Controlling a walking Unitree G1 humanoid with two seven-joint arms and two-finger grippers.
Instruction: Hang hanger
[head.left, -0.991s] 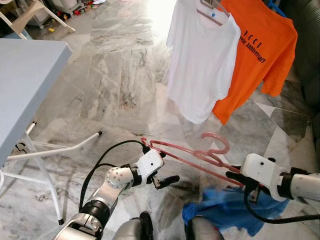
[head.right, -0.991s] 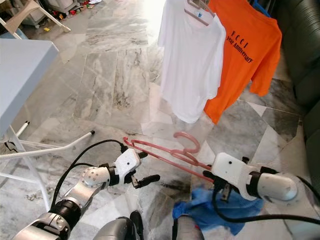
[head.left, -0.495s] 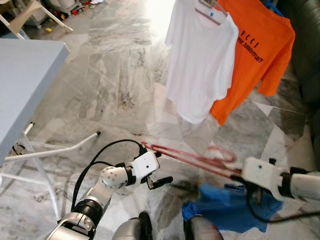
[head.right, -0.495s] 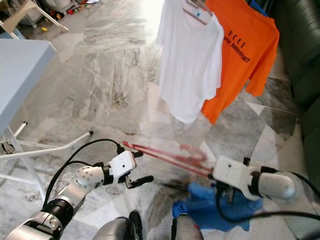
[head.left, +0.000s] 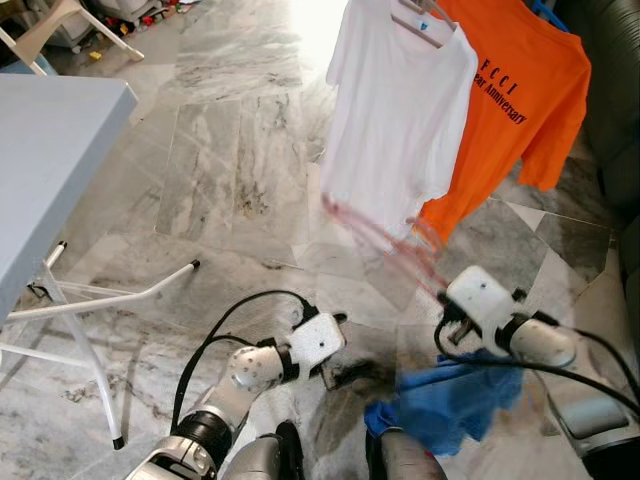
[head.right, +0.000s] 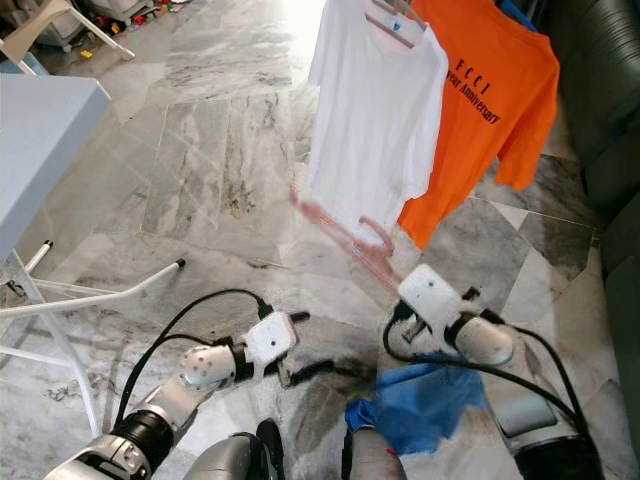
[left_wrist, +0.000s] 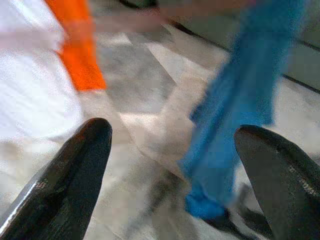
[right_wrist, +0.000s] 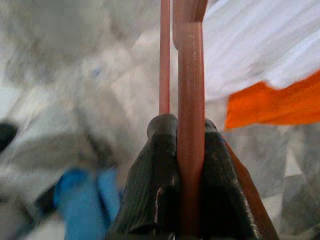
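A pink hanger (head.left: 385, 243), blurred by motion, slants up from my right gripper (head.left: 447, 318) toward the hem of a hanging white T-shirt (head.left: 390, 110). In the right wrist view the fingers (right_wrist: 160, 175) are shut on the hanger's bar (right_wrist: 189, 100). A blue garment (head.left: 445, 400) sits just below that gripper; I cannot tell whether it hangs from the hanger. My left gripper (head.left: 338, 372) is a little above table height, apart from the hanger. Its fingers (left_wrist: 70, 185) stand wide open with nothing between them. An orange T-shirt (head.left: 515, 100) hangs behind the white one.
A grey table (head.left: 50, 150) on white folding legs (head.left: 110, 300) stands at the left. A dark sofa (head.left: 615, 80) runs along the right edge. Marble floor (head.left: 230, 160) spreads ahead, with clutter at the far top left.
My right gripper has swung the hanger up and forward toward the white shirt. The hanger's far end has left the left gripper, which has shifted slightly toward the middle.
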